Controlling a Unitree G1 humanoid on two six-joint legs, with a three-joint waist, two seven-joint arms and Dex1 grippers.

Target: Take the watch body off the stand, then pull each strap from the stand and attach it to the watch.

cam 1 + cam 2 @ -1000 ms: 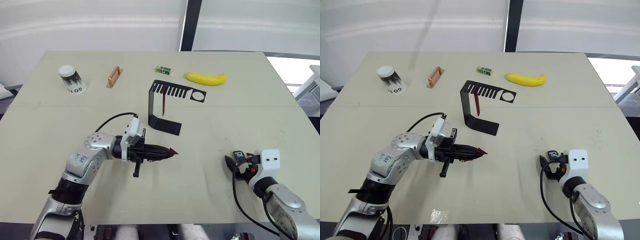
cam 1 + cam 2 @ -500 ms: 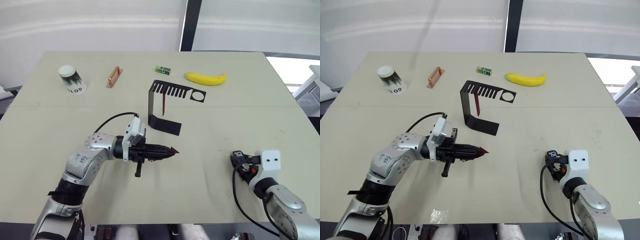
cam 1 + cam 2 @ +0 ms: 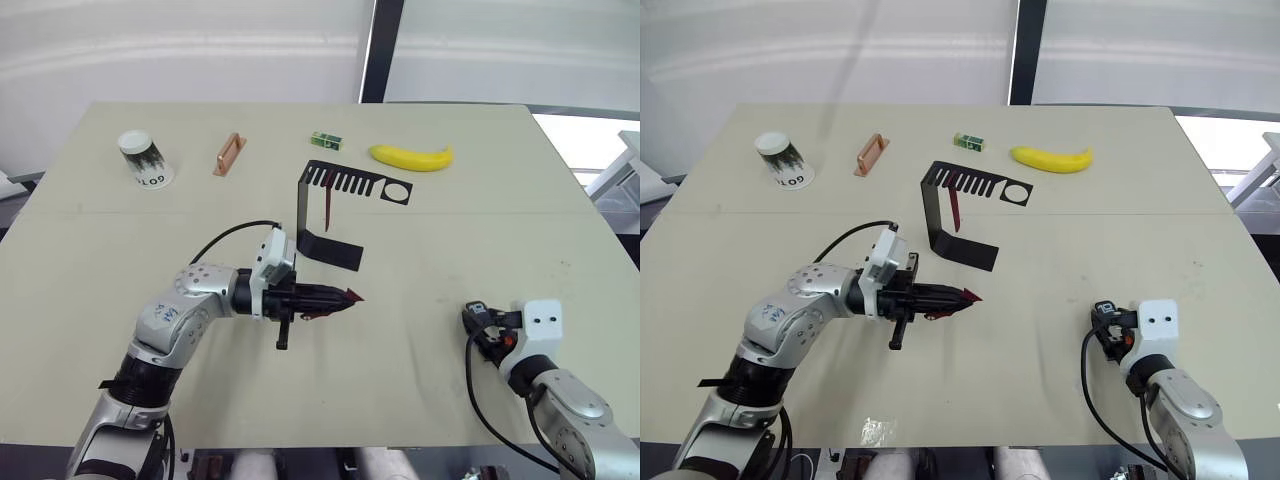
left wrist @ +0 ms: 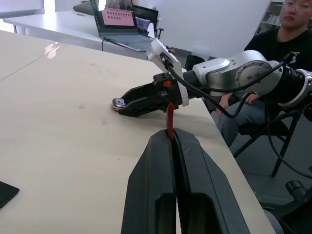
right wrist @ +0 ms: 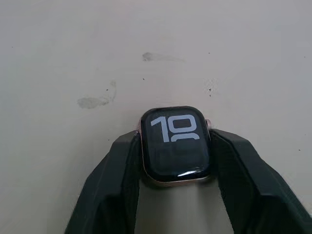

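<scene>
left wrist view shows the left pincer (image 4: 171, 146) clamped on one maroon strap (image 4: 170, 117), whose tip sticks up past the closed fingers and points toward the right arm. right wrist view shows the right pincer (image 5: 175, 161) gripping the watch body (image 5: 175, 144) by its two sides, face up, lit digits on the glass, low over the tabletop (image 5: 73, 48). in the head views the right pincer sits near and right, the left pincer near the middle of the tabletop, well apart. the stand (image 3: 325, 215) is beyond them, a little far of centre, with the second strap (image 3: 327, 208) hanging from its slotted top plate. a banana (image 3: 411, 156), a small green box (image 3: 326, 140), a copper-coloured bar (image 3: 228, 153) and a paper cup (image 3: 143, 158) lie along the far side and play no part.

the step in hand looks to be joining the held strap to the watch body. to do it well, the robot should bring the two pincers together and line the strap's end with an open end of the case, not with a gripped side. the strap is soft and may bend, so a short, straight slide along the slot is safer than a push. the right grip should hold firm so the case does not twist.
</scene>
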